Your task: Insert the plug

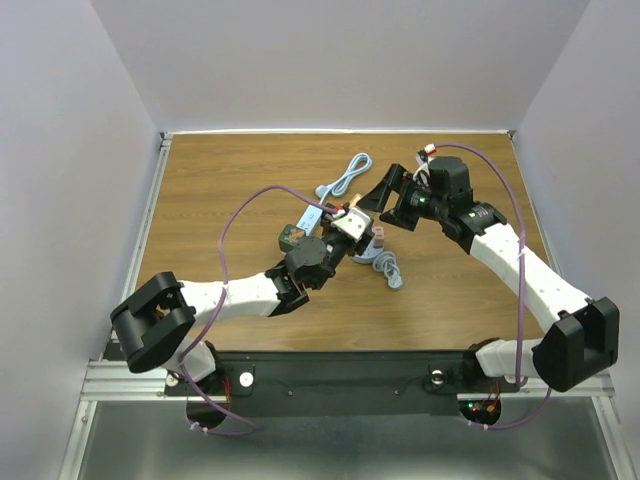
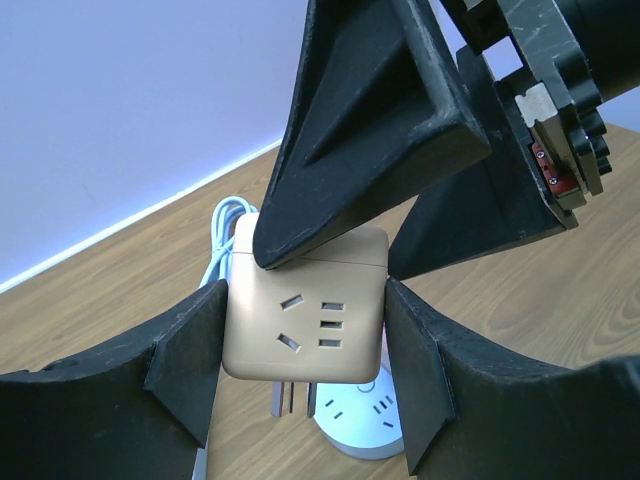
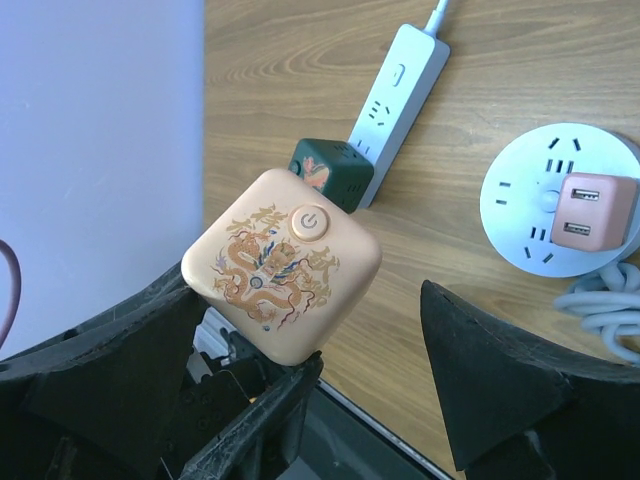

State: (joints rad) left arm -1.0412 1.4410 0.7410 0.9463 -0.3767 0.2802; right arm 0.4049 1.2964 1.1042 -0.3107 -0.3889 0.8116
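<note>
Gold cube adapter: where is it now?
Top view: the gold cube adapter is near the centre of the table, held in the left gripper, beside the round white power strip.

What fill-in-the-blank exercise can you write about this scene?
The gold cube adapter is held by the ____.
The right gripper stands ____.
The pink USB charger is plugged into the ____ white power strip.
Missing words: left gripper; open; round.
</note>
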